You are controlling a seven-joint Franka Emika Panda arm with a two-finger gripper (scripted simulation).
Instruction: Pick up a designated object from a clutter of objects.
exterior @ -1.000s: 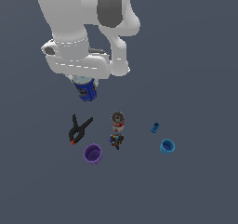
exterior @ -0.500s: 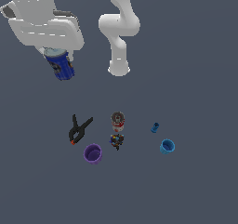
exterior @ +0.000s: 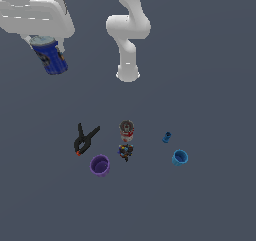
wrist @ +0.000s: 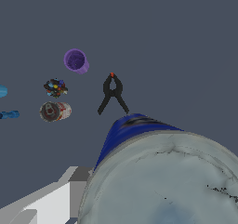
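Note:
The dark blue can (exterior: 49,55) with a pale top hangs tilted in the air at the exterior view's upper left, well above and apart from the clutter. My gripper (exterior: 44,41) is shut on it. In the wrist view the can (wrist: 158,172) fills the foreground, with one grey-white finger (wrist: 51,200) beside it. Below lie the black spring clamp (exterior: 85,139), the purple cup (exterior: 100,165), the red-and-white can (exterior: 126,130), the tiny multicoloured piece (exterior: 125,151), a small blue cup (exterior: 167,137) and a light blue cup (exterior: 179,158).
The white arm's base column (exterior: 127,72) stands behind the clutter. The wrist view shows the clamp (wrist: 112,94), purple cup (wrist: 76,61), multicoloured piece (wrist: 55,87) and red-and-white can (wrist: 55,111) far below on the grey floor.
My gripper has carried the blue can up and toward the exterior view's left, away from the clutter. The items on the floor have not moved.

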